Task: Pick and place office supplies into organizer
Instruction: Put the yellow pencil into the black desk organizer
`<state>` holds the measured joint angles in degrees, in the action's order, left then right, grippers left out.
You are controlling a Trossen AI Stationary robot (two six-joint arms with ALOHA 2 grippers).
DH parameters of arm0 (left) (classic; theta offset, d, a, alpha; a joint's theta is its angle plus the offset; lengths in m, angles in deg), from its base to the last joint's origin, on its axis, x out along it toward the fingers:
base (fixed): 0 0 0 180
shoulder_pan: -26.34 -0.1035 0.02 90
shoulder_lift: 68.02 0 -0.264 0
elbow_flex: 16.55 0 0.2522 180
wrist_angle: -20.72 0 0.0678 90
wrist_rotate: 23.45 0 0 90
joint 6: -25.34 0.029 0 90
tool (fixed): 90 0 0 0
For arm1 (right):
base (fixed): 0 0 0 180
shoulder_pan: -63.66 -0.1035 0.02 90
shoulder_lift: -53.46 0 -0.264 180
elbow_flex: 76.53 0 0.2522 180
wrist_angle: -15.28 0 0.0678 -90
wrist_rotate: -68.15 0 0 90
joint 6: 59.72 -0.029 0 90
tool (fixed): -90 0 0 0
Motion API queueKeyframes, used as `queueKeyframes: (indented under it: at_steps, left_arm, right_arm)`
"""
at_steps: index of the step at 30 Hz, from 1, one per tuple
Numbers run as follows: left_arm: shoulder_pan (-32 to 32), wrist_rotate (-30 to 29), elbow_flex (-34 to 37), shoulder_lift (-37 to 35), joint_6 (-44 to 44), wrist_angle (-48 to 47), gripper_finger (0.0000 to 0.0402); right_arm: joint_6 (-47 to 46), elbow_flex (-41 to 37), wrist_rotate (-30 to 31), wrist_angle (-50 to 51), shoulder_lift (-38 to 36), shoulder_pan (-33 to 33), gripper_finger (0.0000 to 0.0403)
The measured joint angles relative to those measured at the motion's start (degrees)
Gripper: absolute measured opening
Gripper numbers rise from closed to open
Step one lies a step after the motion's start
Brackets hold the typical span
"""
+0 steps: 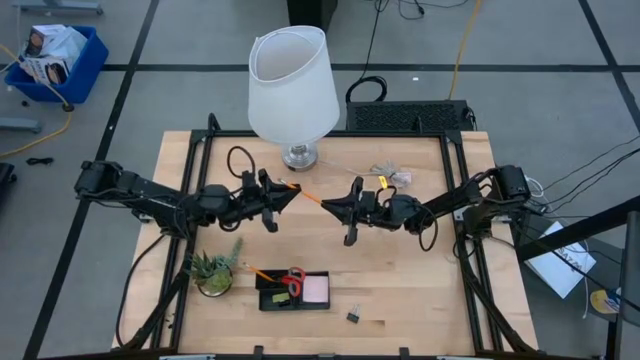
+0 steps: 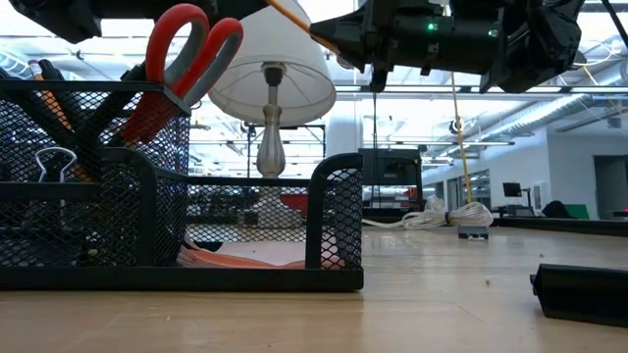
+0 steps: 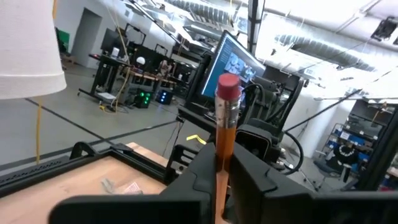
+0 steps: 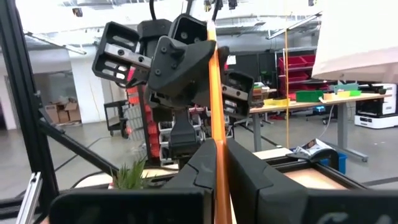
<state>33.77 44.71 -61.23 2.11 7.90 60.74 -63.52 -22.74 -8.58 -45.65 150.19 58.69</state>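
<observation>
- Nearest us, at about 6 o'clock on the pale wooden table (image 1: 400, 290), we are seeing the low black mesh organizer tray (image 1: 293, 291), already holding the red-handled scissors (image 1: 294, 280), a pink square sticky-note pad (image 1: 317, 289) and an orange pencil lying slantwise (image 1: 262, 273).
- Just at its 4 o'clock, a tiny black binder clip (image 1: 354, 317) is lying loose on the wood.
- At the tray's 9 o'clock, a small green potted plant (image 1: 214, 270) is standing.
- Toward the table's centre, the two grippers are meeting above the surface with a long thin orange pencil with a pink eraser (image 1: 303, 193) spanning between them.
- The left gripper (image 1: 283, 198) is pinching one end, fingers closed tight on the shaft; the eraser (image 3: 227, 87) is showing past it in the left wrist view.
- The right gripper (image 1: 335, 205) is clamping the other end, fingers likewise closed on the shaft.
- Farther off, at 12 o'clock, a white-shaded table lamp (image 1: 293, 85) is standing, with a pale coiled cable bundle (image 1: 392, 176) at its 4 o'clock.
</observation>
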Motion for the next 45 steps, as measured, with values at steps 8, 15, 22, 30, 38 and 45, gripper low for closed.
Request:
queueKeyframes:
  at_steps: [8,15,22,30,38,45]
  left_arm:
    - [-0.01,-0.26,0.0,0.02,0.88,-0.07,0.0046]
    - [0.44,-0.22,0.0,-0.06,1.01,0.28,0.0039]
    - [1.61,2.87,0.0,-0.5,1.28,0.05,0.0004]
    - [3.38,1.59,0.0,-0.5,2.76,-0.04,0.0007]
    - [4.47,7.42,0.0,-0.5,1.74,-5.16,0.0046]
    - [5.92,6.97,0.02,-0.5,0.49,-8.65,0.008]
  right_arm:
    - [-0.95,0.02,-0.11,1.1,-0.02,0.0,0.0013]
    - [-1.17,-0.02,-5.48,2.03,0.0,-0.02,0.0055]
    - [-1.0,-0.02,-4.4,1.75,0.0,0.02,0.0091]
    - [-0.03,-0.02,-6.39,3.99,0.0,-0.13,0.0067]
    - [5.66,-0.09,-10.18,22.17,0.0,-2.05,0.007]
    - [6.97,-0.13,-6.06,39.4,1.05,-6.78,0.0084]
